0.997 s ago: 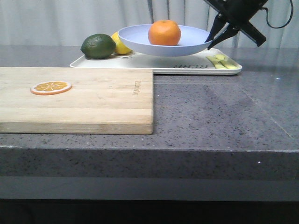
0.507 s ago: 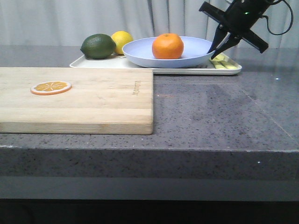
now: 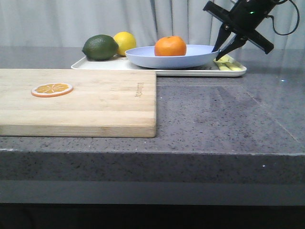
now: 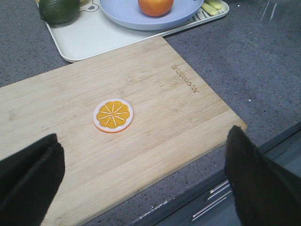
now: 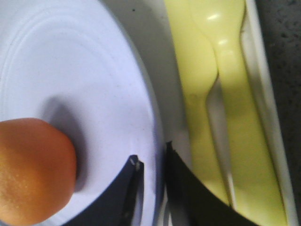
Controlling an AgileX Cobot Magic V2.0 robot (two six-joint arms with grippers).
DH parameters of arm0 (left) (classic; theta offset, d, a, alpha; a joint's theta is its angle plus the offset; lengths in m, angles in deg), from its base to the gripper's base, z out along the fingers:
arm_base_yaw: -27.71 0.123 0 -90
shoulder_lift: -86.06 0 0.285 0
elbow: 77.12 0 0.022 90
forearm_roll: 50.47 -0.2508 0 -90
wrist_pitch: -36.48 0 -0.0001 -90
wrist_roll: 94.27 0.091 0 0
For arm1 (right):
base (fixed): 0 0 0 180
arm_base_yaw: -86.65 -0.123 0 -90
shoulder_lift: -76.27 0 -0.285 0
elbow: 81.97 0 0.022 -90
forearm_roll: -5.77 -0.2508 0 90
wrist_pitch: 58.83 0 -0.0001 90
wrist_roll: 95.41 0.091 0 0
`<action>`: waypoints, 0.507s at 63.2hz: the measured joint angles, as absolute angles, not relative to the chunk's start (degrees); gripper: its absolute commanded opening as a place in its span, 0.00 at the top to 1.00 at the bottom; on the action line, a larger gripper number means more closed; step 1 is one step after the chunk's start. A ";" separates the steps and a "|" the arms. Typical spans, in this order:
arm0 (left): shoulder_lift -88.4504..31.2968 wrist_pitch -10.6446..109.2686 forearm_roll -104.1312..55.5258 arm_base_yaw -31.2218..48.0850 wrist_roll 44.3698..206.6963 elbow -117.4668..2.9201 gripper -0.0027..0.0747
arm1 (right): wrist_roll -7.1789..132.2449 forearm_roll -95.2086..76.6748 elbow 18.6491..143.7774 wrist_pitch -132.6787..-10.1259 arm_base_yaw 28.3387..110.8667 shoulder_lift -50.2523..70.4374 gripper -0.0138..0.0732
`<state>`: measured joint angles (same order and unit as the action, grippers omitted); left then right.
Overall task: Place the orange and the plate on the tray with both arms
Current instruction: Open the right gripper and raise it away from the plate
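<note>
The orange sits in the lavender-blue plate, and the plate rests on the white tray at the back of the counter. My right gripper comes down from the upper right, its two fingers shut on the plate's right rim. In the right wrist view the fingers straddle the plate's rim, with the orange beside them and yellow cutlery on the tray just past the rim. My left gripper is wide open and empty above the near edge of the cutting board. It also sees the orange, plate and tray.
A dark green avocado and a yellow lemon lie on the tray's left part. Yellow cutlery lies at its right end, close to my right fingers. A wooden cutting board with an orange slice fills the front left.
My right gripper has lowered the plate with the orange from above the tray down onto it. The plate now sits flat instead of raised and tilted.
</note>
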<state>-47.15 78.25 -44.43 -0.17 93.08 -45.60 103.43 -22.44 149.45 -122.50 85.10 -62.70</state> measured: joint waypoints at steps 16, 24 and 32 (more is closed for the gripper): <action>-47.15 78.25 -44.43 -0.17 93.08 -45.60 0.10 | 103.43 -22.88 149.68 -122.50 85.10 -62.57 0.47; -47.15 78.25 -44.43 -0.17 93.08 -45.60 0.10 | 103.43 -22.36 149.68 -122.50 85.10 -61.20 0.47; -47.15 78.25 -44.43 -0.17 93.08 -45.60 0.10 | 103.43 -19.58 149.68 -122.59 85.10 -58.78 0.47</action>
<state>-47.15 78.25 -44.43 -0.17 93.08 -45.60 103.43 -19.58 149.68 -122.59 85.10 -58.78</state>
